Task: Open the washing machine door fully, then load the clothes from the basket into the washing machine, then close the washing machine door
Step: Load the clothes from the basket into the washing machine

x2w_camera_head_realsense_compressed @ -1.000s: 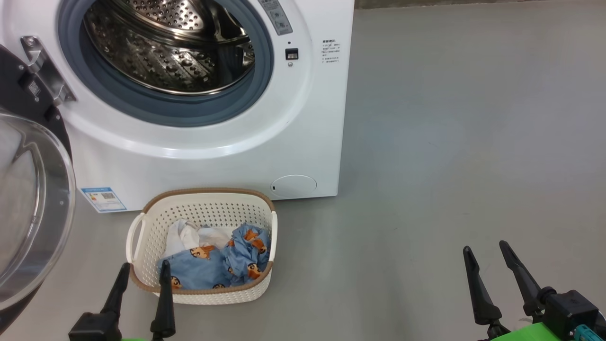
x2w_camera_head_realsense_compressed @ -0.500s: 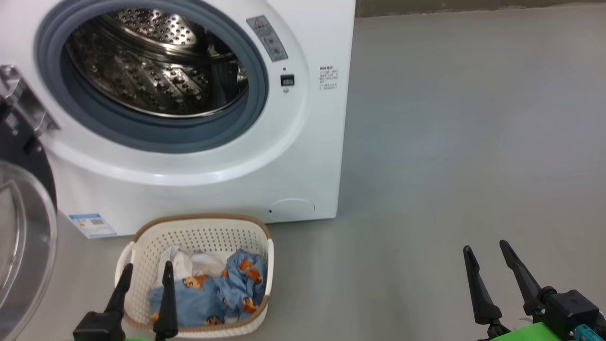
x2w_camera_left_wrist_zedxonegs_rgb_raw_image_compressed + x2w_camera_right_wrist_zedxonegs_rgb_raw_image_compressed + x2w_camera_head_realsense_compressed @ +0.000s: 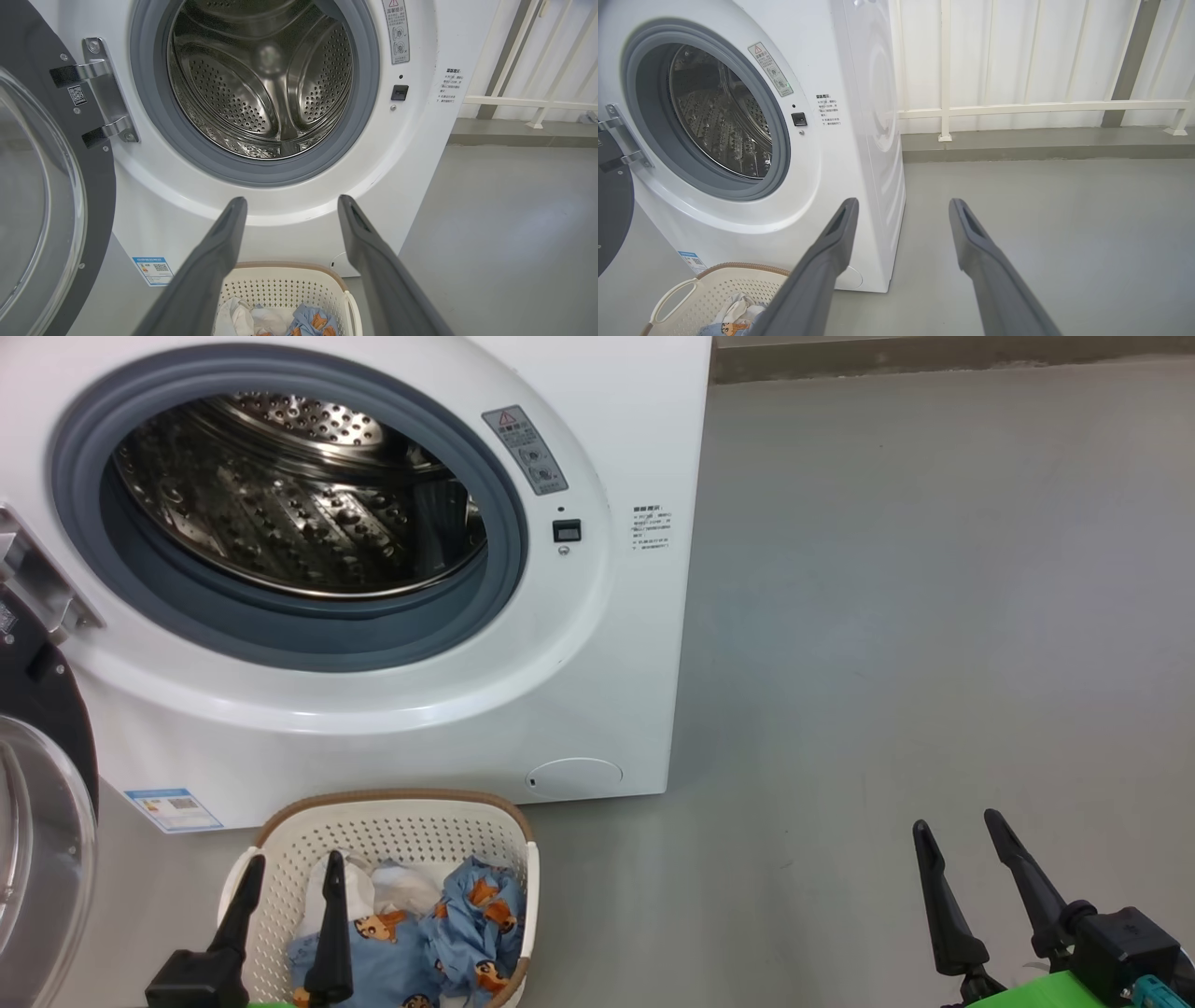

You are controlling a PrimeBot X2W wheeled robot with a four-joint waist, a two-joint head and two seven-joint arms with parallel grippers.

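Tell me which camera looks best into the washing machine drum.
The left wrist view: it looks almost straight into the drum, back wall and paddles visible. The head view sees it obliquely from above; the right wrist view, a narrow slice from the side.

Floor [image 3: 887, 663]: smooth grey, stretching ahead of the right gripper [image 3: 954, 821].
Washing machine [image 3: 597, 691]: stands on the floor, ahead of the left gripper [image 3: 294, 866].
Basket [image 3: 392, 803]: on the floor just before the machine, beneath the left gripper's fingertips.
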